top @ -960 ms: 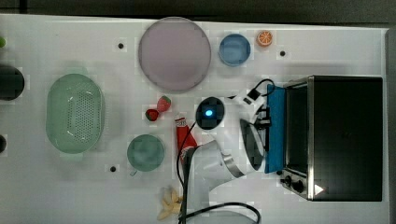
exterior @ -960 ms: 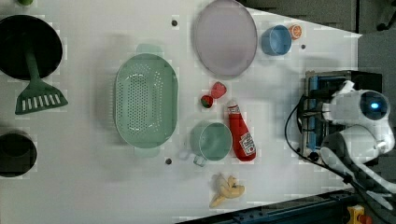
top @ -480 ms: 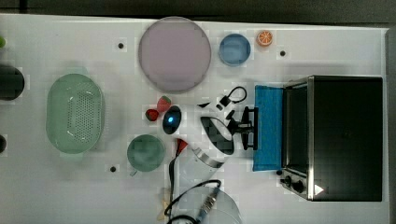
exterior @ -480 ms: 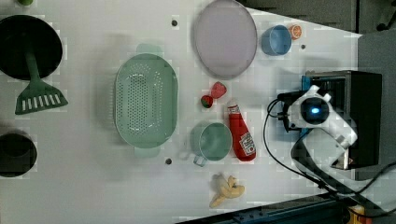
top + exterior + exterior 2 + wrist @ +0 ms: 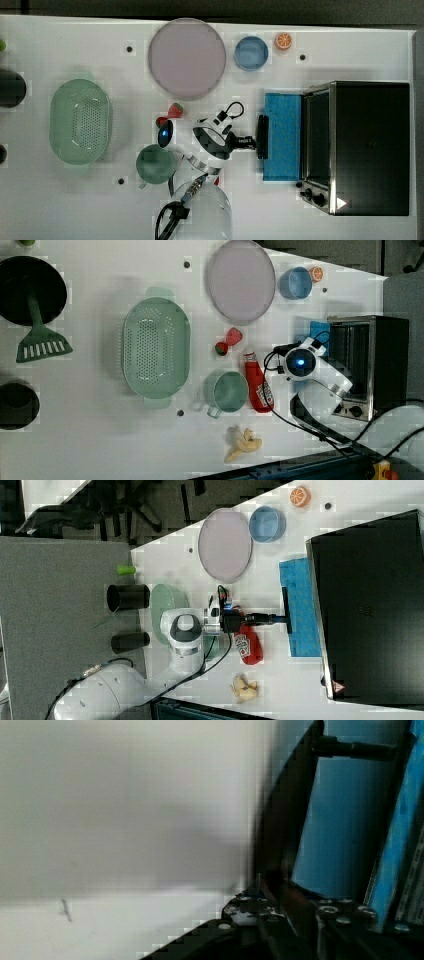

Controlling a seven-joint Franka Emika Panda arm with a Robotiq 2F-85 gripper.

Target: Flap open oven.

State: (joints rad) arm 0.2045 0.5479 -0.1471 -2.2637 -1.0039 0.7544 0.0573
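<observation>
At the top view's right, the oven [image 5: 367, 147] has its door [image 5: 282, 136] lowered flat. Fingers [image 5: 254, 142] grip the handle [image 5: 261, 136]; pulling further could drag the oven across the table [image 5: 60, 210].

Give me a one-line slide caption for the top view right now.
Gripper shut on the bar handle of the oven, blue glass door folded down flat.

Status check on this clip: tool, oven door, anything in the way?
Tool shut on the door handle. Oven door flapped down flat, blue glass facing up. Ketchup bottle and green cup sit behind the arm, apart from the door.
</observation>
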